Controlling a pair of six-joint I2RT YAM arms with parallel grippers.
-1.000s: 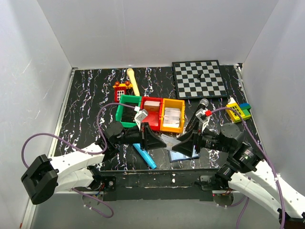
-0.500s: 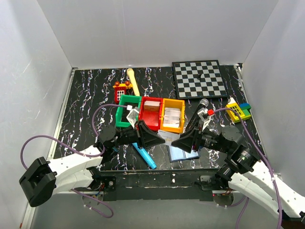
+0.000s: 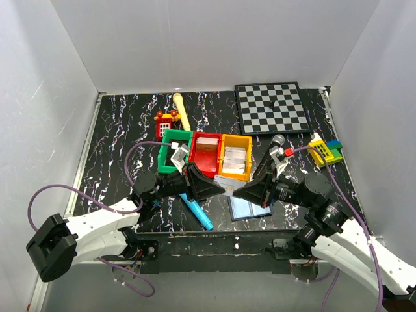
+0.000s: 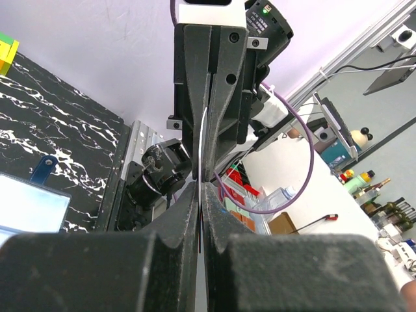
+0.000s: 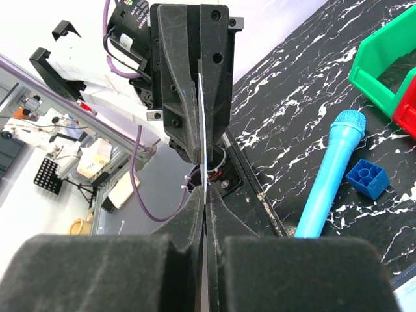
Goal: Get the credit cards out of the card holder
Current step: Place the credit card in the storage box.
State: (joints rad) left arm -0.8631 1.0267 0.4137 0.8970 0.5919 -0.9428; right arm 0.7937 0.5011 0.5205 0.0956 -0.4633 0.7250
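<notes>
left gripper [image 3: 220,189]: jaws pinched tight on a thin white card [image 5: 202,130] | right gripper [image 3: 238,192]: jaws pinched on the same card, tip to tip with the left one | card holder [image 3: 250,208]: lies open on the table [image 3: 117,143], near edge, just beside the right gripper

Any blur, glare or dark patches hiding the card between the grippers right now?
Top view: evenly lit and sharp, and the card shows plainly between the left gripper and right gripper. Left wrist view: its own fingers are a dark, soft foreground; the card shows only as a thin pale edge. Right wrist view: same dark fingers, yet the cyan microphone is crisp.
</notes>
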